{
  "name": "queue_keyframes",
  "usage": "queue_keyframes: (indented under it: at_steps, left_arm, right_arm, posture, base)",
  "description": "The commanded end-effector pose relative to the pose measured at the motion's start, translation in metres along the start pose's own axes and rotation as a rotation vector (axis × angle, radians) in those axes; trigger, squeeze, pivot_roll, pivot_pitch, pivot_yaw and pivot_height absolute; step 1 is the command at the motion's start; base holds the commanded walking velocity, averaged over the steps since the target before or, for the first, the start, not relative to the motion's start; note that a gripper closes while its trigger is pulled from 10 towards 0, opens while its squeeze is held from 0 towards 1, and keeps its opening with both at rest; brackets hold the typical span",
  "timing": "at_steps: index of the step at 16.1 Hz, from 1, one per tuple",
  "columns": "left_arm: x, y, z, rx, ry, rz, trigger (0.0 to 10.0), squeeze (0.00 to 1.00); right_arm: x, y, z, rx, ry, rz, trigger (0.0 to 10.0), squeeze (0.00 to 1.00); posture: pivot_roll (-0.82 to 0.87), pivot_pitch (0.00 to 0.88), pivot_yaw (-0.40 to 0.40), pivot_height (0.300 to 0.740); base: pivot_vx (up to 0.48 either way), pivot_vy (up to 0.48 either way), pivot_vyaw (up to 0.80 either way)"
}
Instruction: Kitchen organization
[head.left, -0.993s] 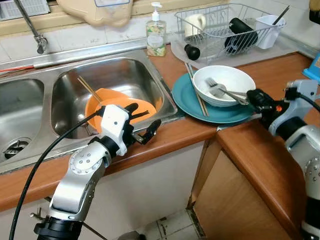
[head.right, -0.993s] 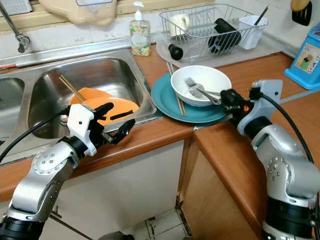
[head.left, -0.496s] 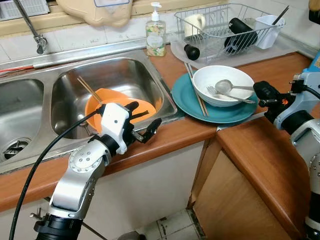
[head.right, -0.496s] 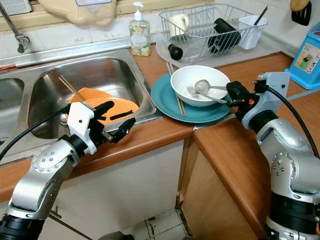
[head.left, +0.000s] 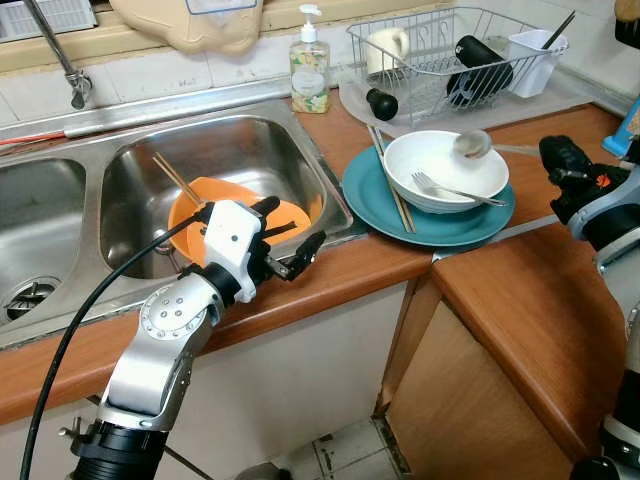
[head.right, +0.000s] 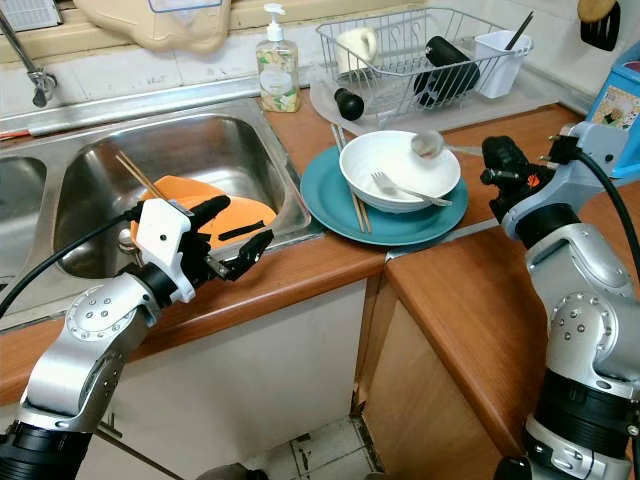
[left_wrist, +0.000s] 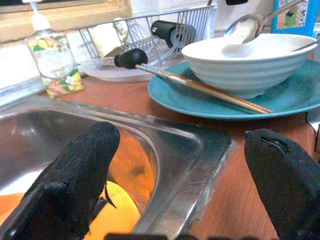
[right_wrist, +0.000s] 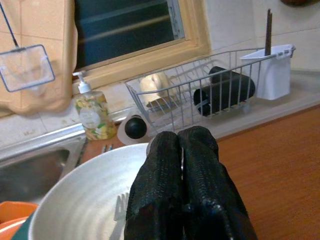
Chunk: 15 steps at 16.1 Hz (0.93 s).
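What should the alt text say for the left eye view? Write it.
The right pincer holds a spoon lifted over a white bowl holding a fork, on a teal plate. The left pincer hangs open by the sink.

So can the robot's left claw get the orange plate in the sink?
Probably yes. The left claw hangs open over the sink's front edge, right beside the orange plate. Nothing stands between them, though chopsticks lie across the plate's far side.

Spoon (left_wrist: 245, 27) over white bowl (left_wrist: 250, 60)
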<state>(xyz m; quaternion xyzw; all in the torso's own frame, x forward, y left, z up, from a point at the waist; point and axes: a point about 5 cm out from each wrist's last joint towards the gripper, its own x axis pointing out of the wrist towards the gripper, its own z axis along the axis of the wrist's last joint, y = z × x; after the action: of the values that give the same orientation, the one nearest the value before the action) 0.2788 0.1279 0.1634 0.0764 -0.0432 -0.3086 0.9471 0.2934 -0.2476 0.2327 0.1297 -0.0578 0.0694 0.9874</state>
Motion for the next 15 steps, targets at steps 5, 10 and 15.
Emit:
queue_keyframes:
  at_steps: [5, 10, 15]
  left_arm:
    - [0.024, 0.003, 0.029, 0.278, -0.111, -0.049, 10.0, 0.03]
    - [0.042, 0.001, 0.041, 0.379, -0.170, -0.098, 10.0, 0.00]
    - [0.051, -0.003, 0.035, 0.405, -0.165, -0.160, 1.9, 0.00]
  right_arm:
    - [0.013, 0.064, 0.001, -0.013, 0.013, 0.273, 0.0, 0.00]
    - [0.011, 0.099, -0.007, -0.024, 0.053, 0.414, 0.0, 0.00]
    - [0.006, 0.126, -0.015, -0.011, 0.087, 0.489, 0.0, 0.00]
  posture:
    - [-0.13, 0.000, 0.059, 0.740]
    - [-0.14, 0.000, 0.063, 0.740]
    - [-0.15, 0.000, 0.070, 0.740]
  base:
    - [0.000, 0.000, 0.00]
    - [0.000, 0.000, 0.00]
    - [0.000, 0.000, 0.00]
